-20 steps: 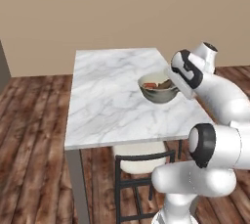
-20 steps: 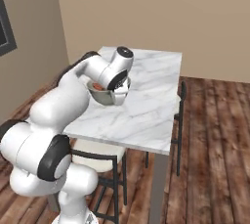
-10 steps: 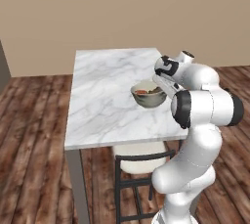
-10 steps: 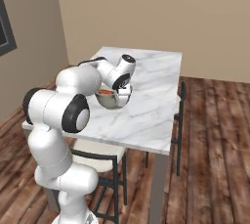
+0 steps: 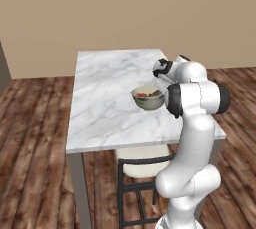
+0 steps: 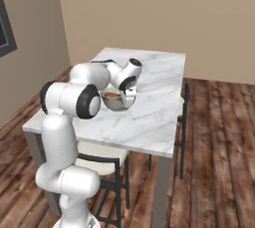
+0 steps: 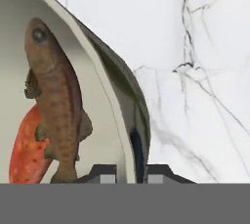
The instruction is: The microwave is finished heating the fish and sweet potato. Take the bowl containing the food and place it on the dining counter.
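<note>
The pale cream-green bowl (image 5: 148, 100) rests on the marble dining counter (image 5: 107, 98), toward its right edge. My gripper (image 5: 157, 86) comes down from the right and is shut on the bowl's right rim, one fingertip inside and one outside. From the right base view, the gripper (image 6: 128, 92) sits over the bowl (image 6: 114, 101). Inside the bowl lie the brown fish (image 7: 56, 96) and the red-orange sweet potato (image 7: 25, 152). The hand view has the gripper (image 7: 131, 173) astride the rim. The microwave is out of view.
A cream-seated stool (image 5: 141, 156) is tucked under the counter's near edge, close to my arm's base. A dark chair (image 6: 185, 103) stands on the counter's right side. Bare marble (image 6: 152, 75) stretches behind and beside the bowl. Wooden floor surrounds the table.
The bowl has shifted a little left and nearer over the counter, down onto the marble. My arm has unfolded, its elbow rising in front of the base cameras.
</note>
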